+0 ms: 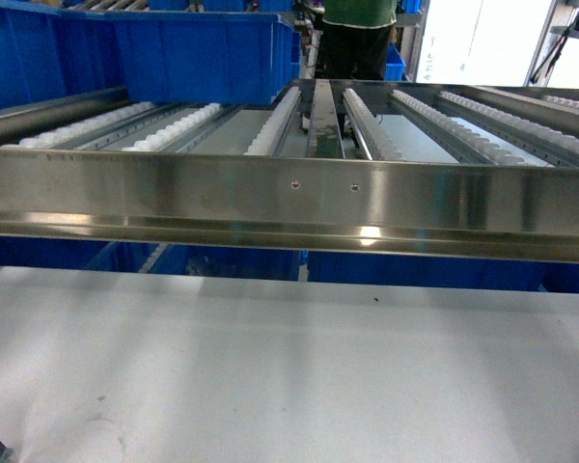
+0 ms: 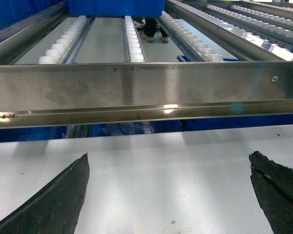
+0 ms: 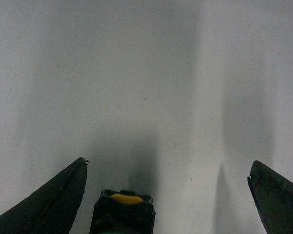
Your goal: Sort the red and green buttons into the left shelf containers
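Observation:
My right gripper (image 3: 168, 162) stands open low over the white table. A small dark boxy object (image 3: 122, 217) with a yellow tab rests between its fingers, close to the left one and not gripped. I cannot tell whether it is one of the buttons; no red or green cap shows clearly. My left gripper (image 2: 169, 154) is open and empty above the table, facing the shelf's steel front rail (image 2: 146, 90). A large blue container (image 1: 174, 48) sits at the back left of the roller shelf, and its lower wall (image 2: 117, 7) shows in the left wrist view. Neither gripper is clearly seen in the head view.
The steel rail (image 1: 289, 198) crosses the whole head view, with white roller tracks (image 1: 270, 130) behind it. More blue bins (image 1: 415, 270) sit under the shelf. A person in a green top (image 1: 357, 29) stands behind the shelf. The white table (image 1: 289, 367) spreads in front.

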